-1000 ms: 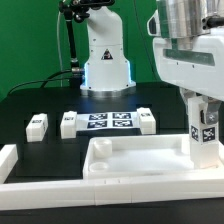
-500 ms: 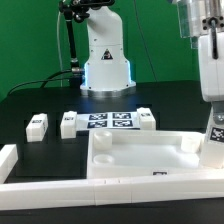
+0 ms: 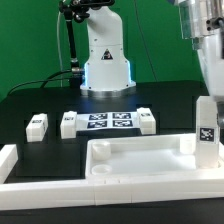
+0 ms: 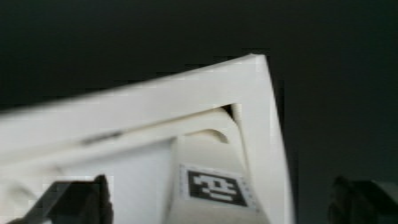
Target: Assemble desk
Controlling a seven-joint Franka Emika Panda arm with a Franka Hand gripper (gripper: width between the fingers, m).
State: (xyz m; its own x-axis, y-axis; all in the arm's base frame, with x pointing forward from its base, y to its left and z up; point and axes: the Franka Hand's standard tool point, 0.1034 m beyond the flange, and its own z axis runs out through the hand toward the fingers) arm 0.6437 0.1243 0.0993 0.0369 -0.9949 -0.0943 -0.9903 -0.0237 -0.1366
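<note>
The white desk tabletop (image 3: pixel 140 160) lies rim-up at the front of the table. One square leg (image 3: pixel 205 130) with a tag stands upright at its corner on the exterior view's right. My gripper (image 3: pixel 207 90) hangs just above this leg. In the wrist view the tagged leg (image 4: pixel 214 185) rises from the tabletop corner (image 4: pixel 249 80), and my gripper (image 4: pixel 217 208) straddles it. The dark fingers (image 4: pixel 71 200) stand well apart with gaps on both sides of the leg, so the gripper is open. Three more legs lie behind the tabletop: (image 3: pixel 37 125), (image 3: pixel 69 123), (image 3: pixel 146 121).
The marker board (image 3: pixel 108 122) lies between two of the loose legs. Low white border bars run along the front (image 3: pixel 60 192) and the exterior view's left (image 3: pixel 8 155). The robot base (image 3: pixel 105 60) stands at the back with a cable beside it.
The hand, low around the leg a second ago, has opened and shifted a little sideways. The leg stays upright at the tabletop's corner, shifted slightly to the exterior view's right.
</note>
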